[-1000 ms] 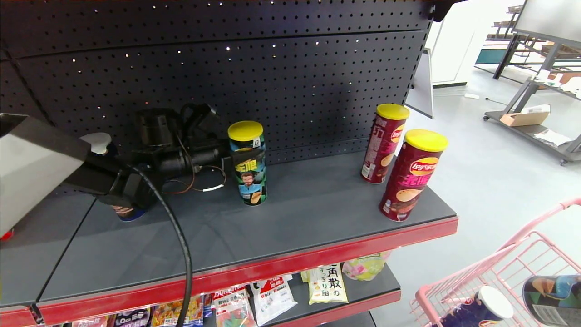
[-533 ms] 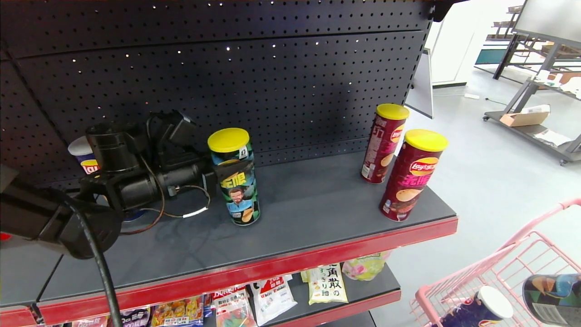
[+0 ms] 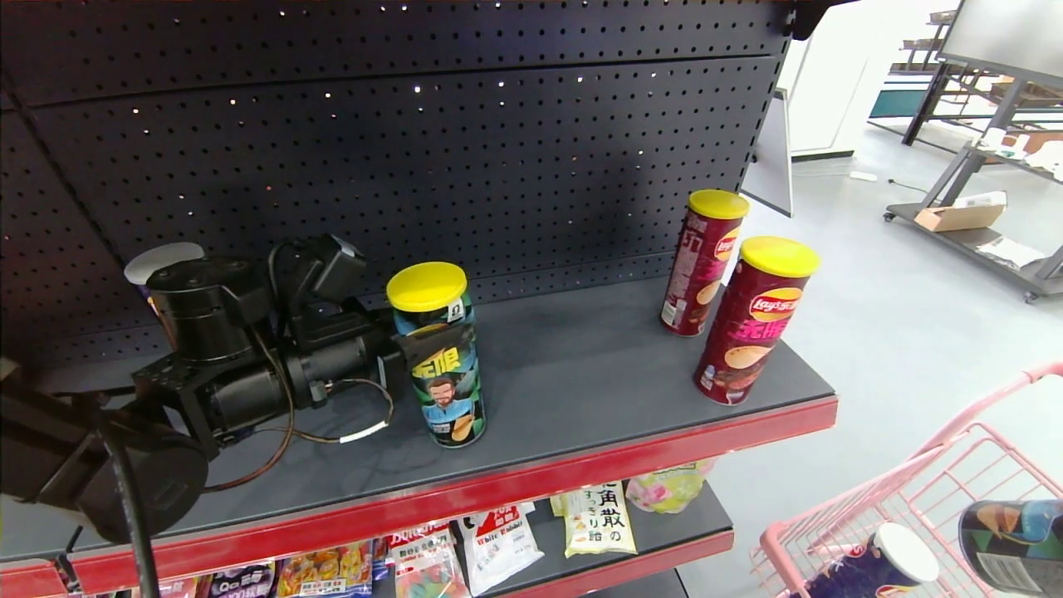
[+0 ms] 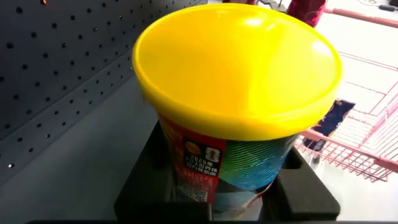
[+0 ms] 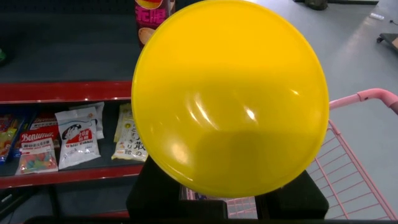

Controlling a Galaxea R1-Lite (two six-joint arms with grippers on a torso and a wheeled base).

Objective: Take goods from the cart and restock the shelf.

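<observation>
Left tool (image 3: 428, 336) is gripping green chip can (image 3: 444, 390) on shelf (image 3: 581, 390) (two maroon cans (image 3: 751, 324) already standing); right tool (image 5: 227, 199) is holding yellow-lidded can (image 5: 230, 93), white-lidded can (image 3: 893, 565) waiting in cart (image 3: 905, 477).

Green-blue can (image 3: 444, 390) with yellow lid (image 3: 427, 286); a maroon can (image 3: 751, 332); pink cart (image 3: 839, 498).

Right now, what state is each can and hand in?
Green can: upright, lid on, gripped by the left hand.
Back maroon can: upright, lid on.
Front maroon can: upright, lid on.
Yellow-lidded can: lid on, gripped by the right hand.
Cart can: lying in the pink cart.
Can behind the left arm: lid on.
</observation>
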